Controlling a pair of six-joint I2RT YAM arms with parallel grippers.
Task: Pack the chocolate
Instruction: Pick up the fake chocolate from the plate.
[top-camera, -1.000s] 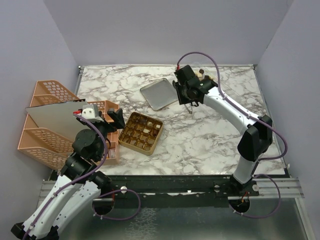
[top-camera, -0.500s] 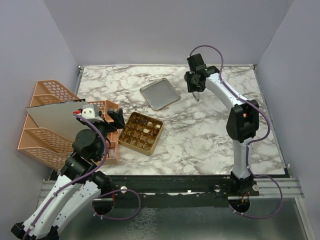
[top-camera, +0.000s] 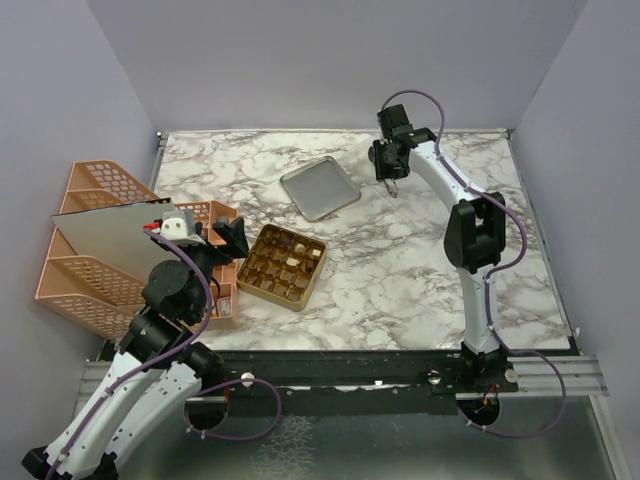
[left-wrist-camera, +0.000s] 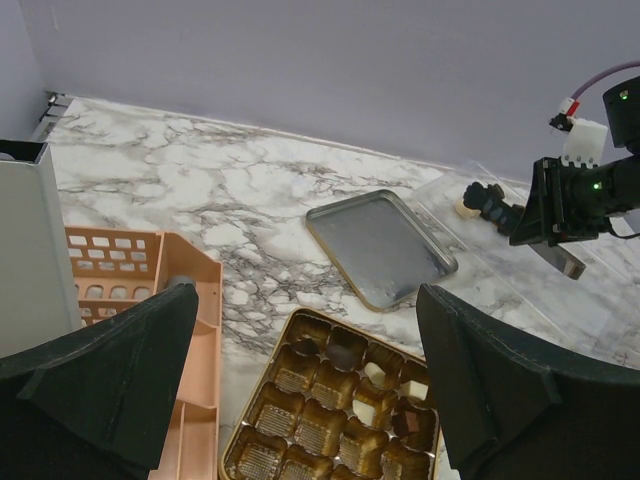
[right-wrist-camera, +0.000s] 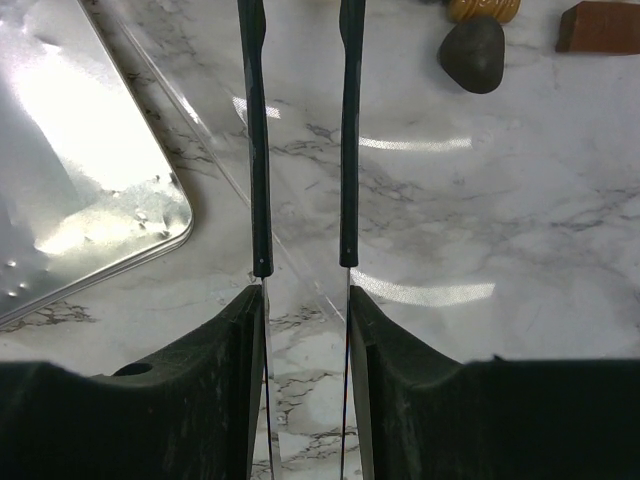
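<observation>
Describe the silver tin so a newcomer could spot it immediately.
On the marble table, look past the golden compartment tray toward the back. The silver tin lies flat there, just left of the right gripper. It alone is plain shiny metal, with a raised rim, no compartments and nothing inside.

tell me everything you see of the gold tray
The gold tray is a shallow golden-brown square, seemingly thin moulded plastic, gridded into small cells. Most are bare; a few on its far-right side hold dark and white chocolates. It lies flat, cornerwise, on the marble table beside the orange rack, untouched.
</observation>
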